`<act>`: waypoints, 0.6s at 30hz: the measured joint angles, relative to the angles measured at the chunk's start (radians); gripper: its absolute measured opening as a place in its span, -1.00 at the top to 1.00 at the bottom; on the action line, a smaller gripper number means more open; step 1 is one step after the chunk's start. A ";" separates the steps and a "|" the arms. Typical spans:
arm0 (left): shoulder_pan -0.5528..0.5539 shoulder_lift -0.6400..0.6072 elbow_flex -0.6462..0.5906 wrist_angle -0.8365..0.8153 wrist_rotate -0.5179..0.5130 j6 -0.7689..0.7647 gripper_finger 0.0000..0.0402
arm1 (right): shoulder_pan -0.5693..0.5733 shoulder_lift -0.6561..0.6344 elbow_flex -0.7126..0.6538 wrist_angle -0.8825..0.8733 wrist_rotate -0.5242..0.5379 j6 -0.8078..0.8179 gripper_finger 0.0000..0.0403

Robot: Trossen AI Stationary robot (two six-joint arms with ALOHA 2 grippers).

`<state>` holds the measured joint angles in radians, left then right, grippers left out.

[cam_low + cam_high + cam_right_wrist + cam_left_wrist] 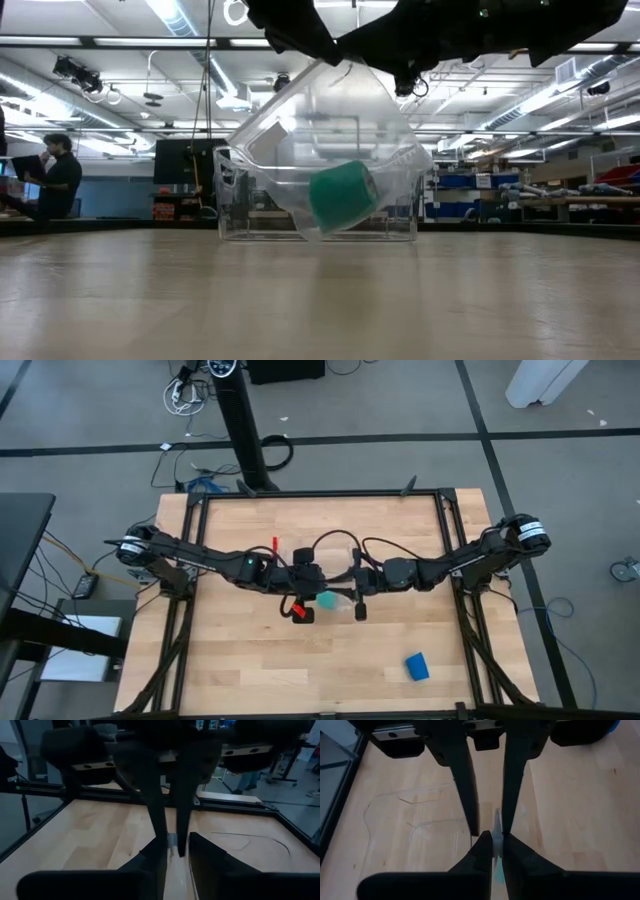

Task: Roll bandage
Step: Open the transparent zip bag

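From above, my two arms meet over the middle of the worktop (pixel 240 680): my left gripper (pixel 302 603) and my right gripper (pixel 358 603) face each other with the small teal-green roll (pixel 328 601) between them. The bandage (pixel 417 667) lies as a compact blue roll well apart from both, toward the worktop's near right corner, untouched. From table height, my arms hang dark at the top, and below them a clear plastic bag (pixel 280 130) is tilted on one corner, off level, with the teal-green roll (pixel 342 196) resting inside against its lower wall; a second clear container (pixel 235 215) stands flat on the worktop just behind it, and a person (pixel 58 178) stands in the room at far left. Through my left wrist camera, my left gripper (pixel 494 841) has its fingers drawn close on a thin clear edge of the bag (pixel 497 822) — and the other arm's two fingers reach in to that same edge from the opposite side. Through my right wrist camera, my right gripper (pixel 176 844) is likewise pinched narrow on the bag's edge (pixel 172 840), the left arm's fingers meeting it there.
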<state>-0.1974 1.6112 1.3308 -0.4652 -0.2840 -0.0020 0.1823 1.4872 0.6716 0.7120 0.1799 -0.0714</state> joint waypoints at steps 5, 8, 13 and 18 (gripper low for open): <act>0.000 0.001 0.000 -0.001 -0.026 0.004 0.85 | -0.005 0.000 0.001 -0.025 0.000 -0.002 0.89; 0.000 0.002 -0.001 -0.005 -0.035 0.016 0.85 | -0.007 0.000 0.001 -0.025 0.010 -0.001 0.98; 0.000 0.001 -0.027 -0.008 -0.043 -0.010 0.85 | -0.007 0.001 0.001 -0.046 0.028 0.007 1.00; -0.002 -0.001 -0.049 -0.096 -0.041 -0.061 0.86 | -0.006 0.001 0.000 -0.075 0.050 0.014 1.00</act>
<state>-0.1991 1.6100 1.2817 -0.5616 -0.3246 -0.0631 0.1764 1.4883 0.6720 0.6369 0.2300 -0.0572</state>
